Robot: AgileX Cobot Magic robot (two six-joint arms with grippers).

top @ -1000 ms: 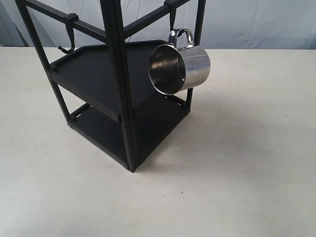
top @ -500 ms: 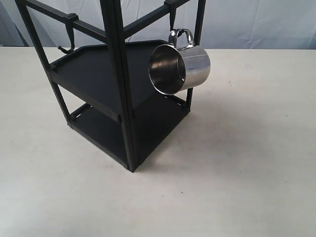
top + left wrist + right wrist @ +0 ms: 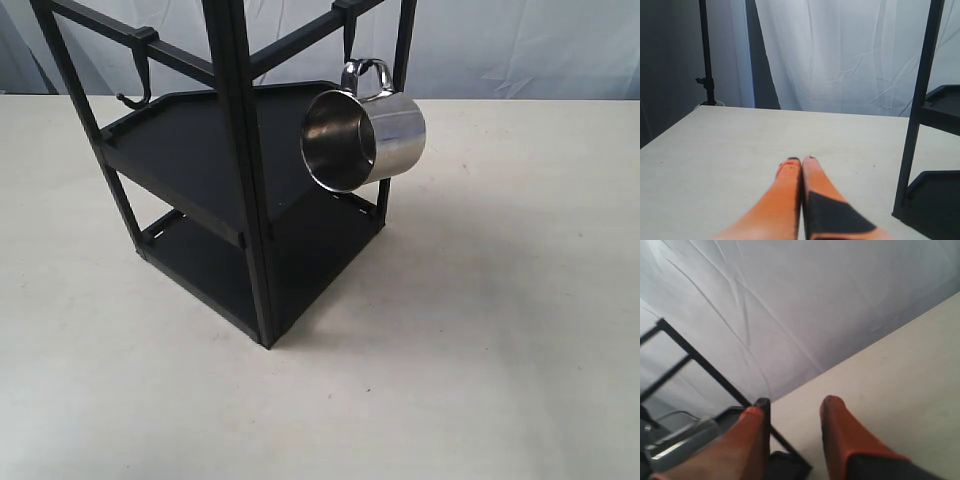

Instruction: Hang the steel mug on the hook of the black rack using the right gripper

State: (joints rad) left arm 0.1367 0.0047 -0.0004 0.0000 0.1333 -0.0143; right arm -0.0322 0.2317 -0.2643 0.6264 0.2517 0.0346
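The steel mug (image 3: 365,138) hangs by its looped handle from a hook (image 3: 349,48) on the black rack (image 3: 240,190), mouth turned toward the camera. Neither gripper shows in the exterior view. In the right wrist view my right gripper (image 3: 792,407) stands open with nothing between its orange fingers (image 3: 840,430); the rack's post (image 3: 705,365) and a blurred bit of the steel mug (image 3: 675,445) lie beyond it. The left gripper (image 3: 801,161) is shut, orange fingers pressed together over the table, with a rack post (image 3: 917,110) off to one side.
A second hook (image 3: 138,75) hangs bare on the rack's left rail. The pale table (image 3: 480,330) spreads round the rack. A white curtain (image 3: 840,55) and a black stand (image 3: 705,55) are behind the table.
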